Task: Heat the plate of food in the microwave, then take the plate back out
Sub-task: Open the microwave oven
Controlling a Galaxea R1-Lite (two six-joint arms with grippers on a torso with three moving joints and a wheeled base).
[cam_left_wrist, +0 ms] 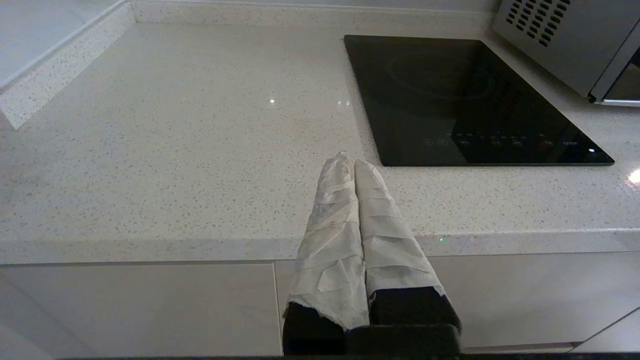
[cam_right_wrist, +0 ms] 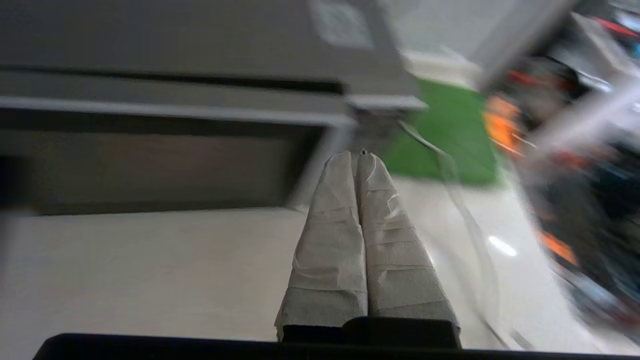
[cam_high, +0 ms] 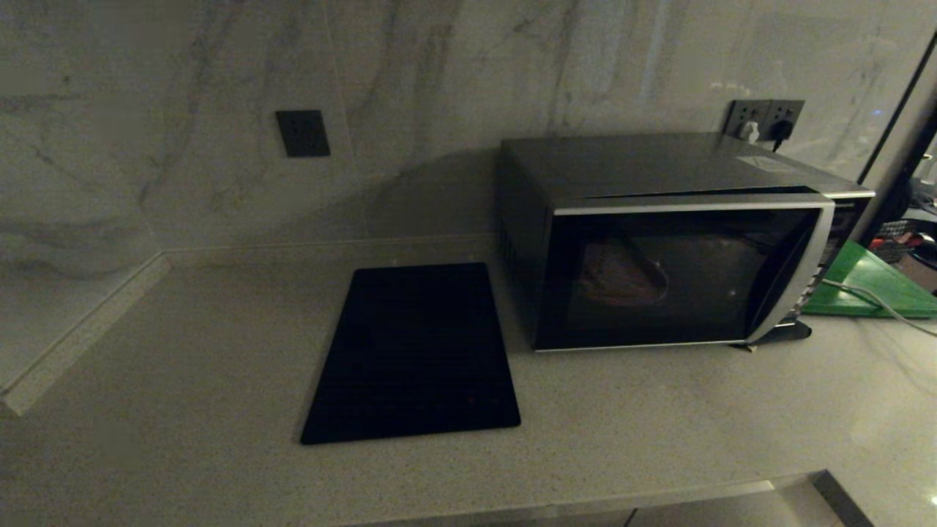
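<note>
The microwave [cam_high: 662, 170] stands at the back right of the counter, its dark glass door looking slightly ajar on the side of the silver handle strip [cam_high: 799, 274]. Through the glass I dimly make out the plate of food [cam_high: 624, 277], a rounded shape with orange streaks, inside the oven. Neither gripper shows in the head view. My left gripper [cam_left_wrist: 350, 160] is shut and empty, low at the counter's front edge, left of the black cooktop. My right gripper [cam_right_wrist: 358, 156] is shut and empty, in front of the microwave [cam_right_wrist: 150, 165] near its handle side.
A flat black cooktop [cam_high: 413, 351] lies left of the microwave, also seen in the left wrist view [cam_left_wrist: 470, 100]. A green board [cam_high: 867, 291] with a pale cable [cam_high: 875, 298] across it lies right of the oven. Cluttered items sit at the far right [cam_right_wrist: 560, 165].
</note>
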